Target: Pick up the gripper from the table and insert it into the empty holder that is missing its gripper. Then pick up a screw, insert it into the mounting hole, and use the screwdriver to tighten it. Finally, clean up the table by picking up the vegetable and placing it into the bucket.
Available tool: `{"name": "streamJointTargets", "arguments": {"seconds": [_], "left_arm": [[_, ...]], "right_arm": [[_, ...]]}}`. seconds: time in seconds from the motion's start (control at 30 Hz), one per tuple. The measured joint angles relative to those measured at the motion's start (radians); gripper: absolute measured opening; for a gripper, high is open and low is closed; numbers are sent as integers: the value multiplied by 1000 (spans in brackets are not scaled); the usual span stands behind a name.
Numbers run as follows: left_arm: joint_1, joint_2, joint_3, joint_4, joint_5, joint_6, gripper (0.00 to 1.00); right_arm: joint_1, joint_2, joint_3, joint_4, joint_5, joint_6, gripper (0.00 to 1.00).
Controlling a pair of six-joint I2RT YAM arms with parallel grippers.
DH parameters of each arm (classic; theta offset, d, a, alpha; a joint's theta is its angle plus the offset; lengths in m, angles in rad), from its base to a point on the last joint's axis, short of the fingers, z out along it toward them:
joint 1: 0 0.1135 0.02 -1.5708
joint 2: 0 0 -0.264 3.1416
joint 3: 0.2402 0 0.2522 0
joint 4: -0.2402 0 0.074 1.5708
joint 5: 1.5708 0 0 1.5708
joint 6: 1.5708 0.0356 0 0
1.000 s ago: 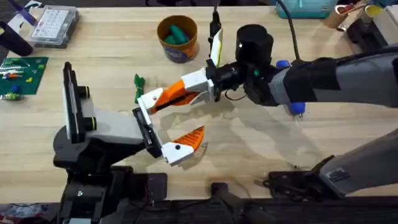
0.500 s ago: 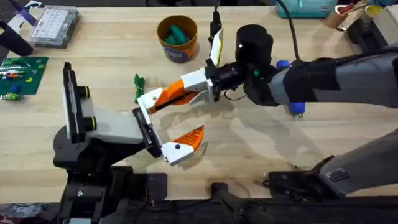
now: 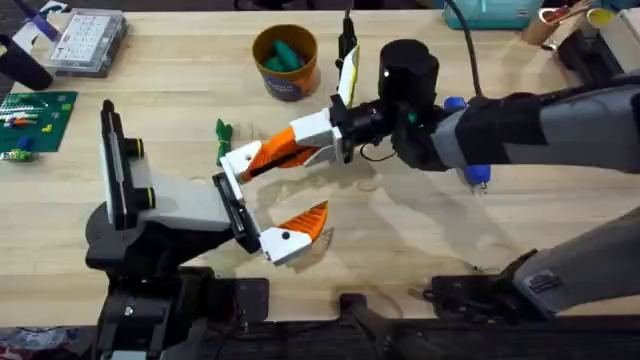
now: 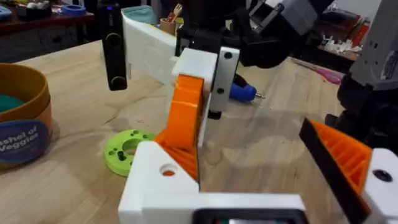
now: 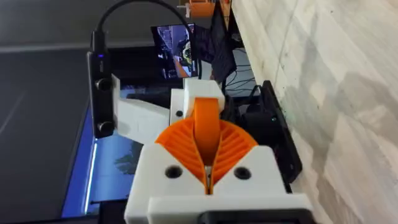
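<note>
Nothing moved; vegetable (image 3: 285,53) outside bucket (image 3: 262,71).

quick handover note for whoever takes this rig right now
Right gripper: shut on the orange finger, pressing it at the holder.
Left gripper: open, one ribbed finger fitted.
Screwdriver lies on the table behind the right arm; vegetable is on the table, short of the bucket.
Done: finger picked up.
Left: seat the finger, screw, tighten, bin the vegetable.
</note>
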Motion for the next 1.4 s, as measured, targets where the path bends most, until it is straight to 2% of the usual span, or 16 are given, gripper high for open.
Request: {"name": "streamJointTargets", "arguments": {"seconds": [0.5, 0.57, 0.63, 0.77, 0.8, 1.4], "left_arm": [[0, 0, 0, 0, -2, -3, 985], [0, 0, 0, 0, -2, -3, 985], [0, 0, 0, 8, 1, 0, 985], [-2, 0, 0, 23, 25, 7, 985], [-2, 0, 0, 23, 29, 9, 985], [-2, 0, 0, 23, 35, 13, 985]], "right_arm": [[1, 0, 0, 0, 4, 7, 9], [1, 0, 0, -1, 4, 10, 50], [1, 1, 0, -10, 20, 13, 296], [0, 18, 0, -24, 66, 14, 896], [1, 22, 0, -24, 73, 12, 970], [0, 23, 0, -24, 98, 14, 995]]}}
